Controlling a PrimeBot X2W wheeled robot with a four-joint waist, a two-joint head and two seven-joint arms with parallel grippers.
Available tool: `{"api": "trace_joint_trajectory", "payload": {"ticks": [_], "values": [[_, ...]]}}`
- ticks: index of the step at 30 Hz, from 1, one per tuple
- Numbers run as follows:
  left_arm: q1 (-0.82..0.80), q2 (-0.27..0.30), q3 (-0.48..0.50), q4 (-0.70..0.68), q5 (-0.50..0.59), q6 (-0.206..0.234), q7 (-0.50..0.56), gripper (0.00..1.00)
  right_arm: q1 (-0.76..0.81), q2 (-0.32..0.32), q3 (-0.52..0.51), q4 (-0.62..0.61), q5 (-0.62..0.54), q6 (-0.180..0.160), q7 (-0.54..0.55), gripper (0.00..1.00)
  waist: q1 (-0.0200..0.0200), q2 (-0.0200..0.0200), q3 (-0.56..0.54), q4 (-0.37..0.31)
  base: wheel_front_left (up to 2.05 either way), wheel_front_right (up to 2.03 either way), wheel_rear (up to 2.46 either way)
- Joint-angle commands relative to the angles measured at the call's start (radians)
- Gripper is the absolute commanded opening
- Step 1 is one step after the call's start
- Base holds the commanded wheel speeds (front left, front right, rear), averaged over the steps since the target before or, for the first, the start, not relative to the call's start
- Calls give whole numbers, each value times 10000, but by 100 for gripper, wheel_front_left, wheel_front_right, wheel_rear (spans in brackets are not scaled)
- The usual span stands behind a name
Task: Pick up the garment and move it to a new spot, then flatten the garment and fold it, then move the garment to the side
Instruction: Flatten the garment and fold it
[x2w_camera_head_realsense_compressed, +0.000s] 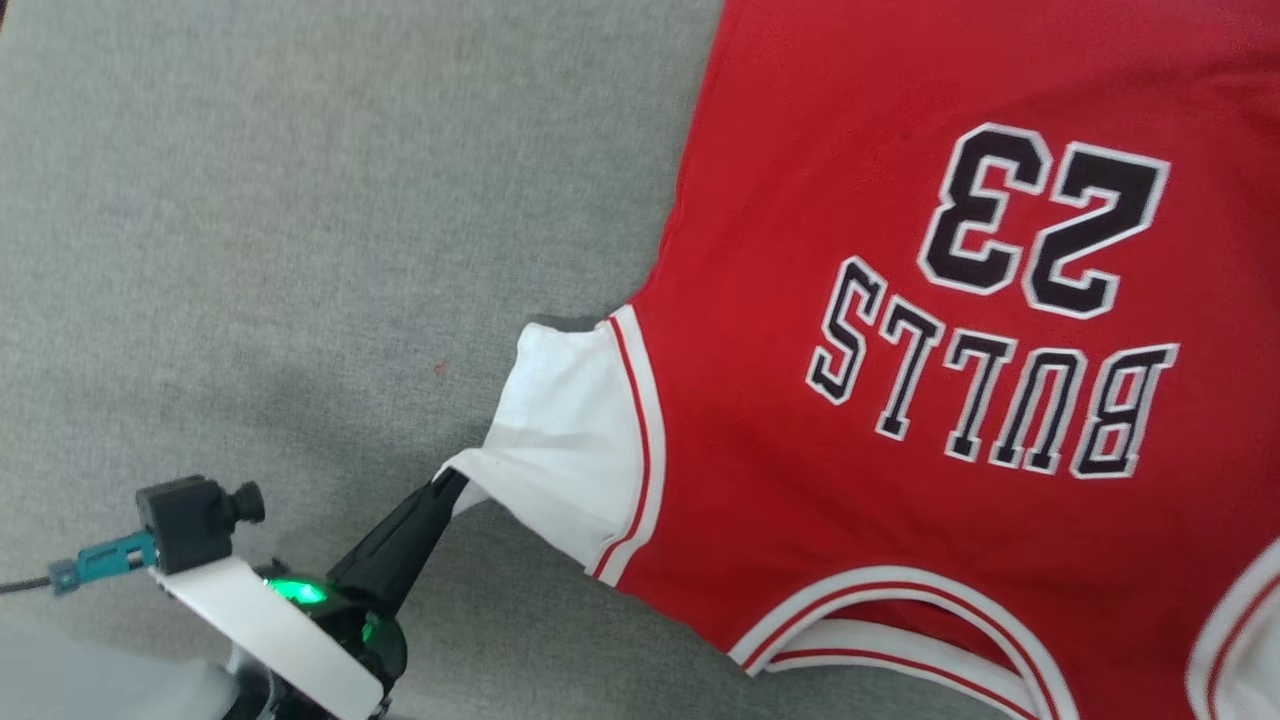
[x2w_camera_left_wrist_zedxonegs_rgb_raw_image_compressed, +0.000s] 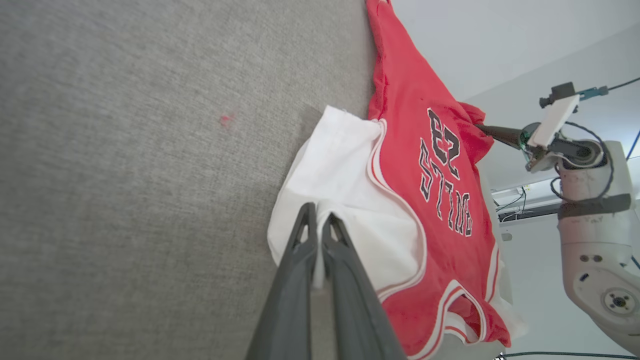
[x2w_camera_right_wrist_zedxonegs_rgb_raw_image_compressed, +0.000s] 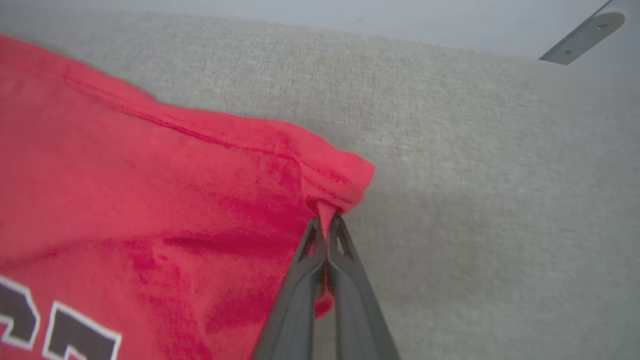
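The garment (x2w_camera_head_realsense_compressed: 900, 420) is laid print-up at the right of the head frame, on the grey cloth surface (x2w_camera_head_realsense_compressed: 250, 200). The white sleeve (x2w_camera_head_realsense_compressed: 565, 420) edge is pinched by the closed left gripper (x2w_camera_head_realsense_compressed: 452, 483), lower left. A red hem corner is clamped in the right gripper (x2w_camera_right_wrist_zedxonegs_rgb_raw_image_compressed: 326, 224), mid-frame. Both bites are thin, so fabric could be lost under uneven pull, or left bunched rather than flattened.

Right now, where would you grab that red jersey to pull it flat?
The jersey's outer edges, from the sides: left hand on the white sleeve, right hand on a red corner. Thin loose edges suit a pinch; pulling apart should smooth it.
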Motion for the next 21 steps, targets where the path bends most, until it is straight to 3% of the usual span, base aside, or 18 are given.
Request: {"api": "trace_joint_trajectory", "payload": {"ticks": [1,5,9,15,21], "values": [[291,42,154,52,-111,22,-49,0,938,-439,176,-554,635,-3,274,0,1,0,-751,-470,0,0,0],[799,109,487,119,-173,22,-49,0,3026,-960,83,-2138,1838,-3,1032,0,1,0,-1199,-817,0,0,0],[1125,114,686,149,-126,22,-48,0,4834,-953,-326,-3503,2532,-3,1590,0,1,0,-1437,-1035,0,0,0],[1559,106,1097,219,-95,22,-50,0,8284,-12,-833,-5974,3452,-3,2442,0,1,0,-1672,-1418,0,0,0],[1746,113,1266,237,-37,23,-48,0,10884,872,-165,-7294,3816,-3,2642,0,1,0,-1802,-1619,0,0,0]]}}
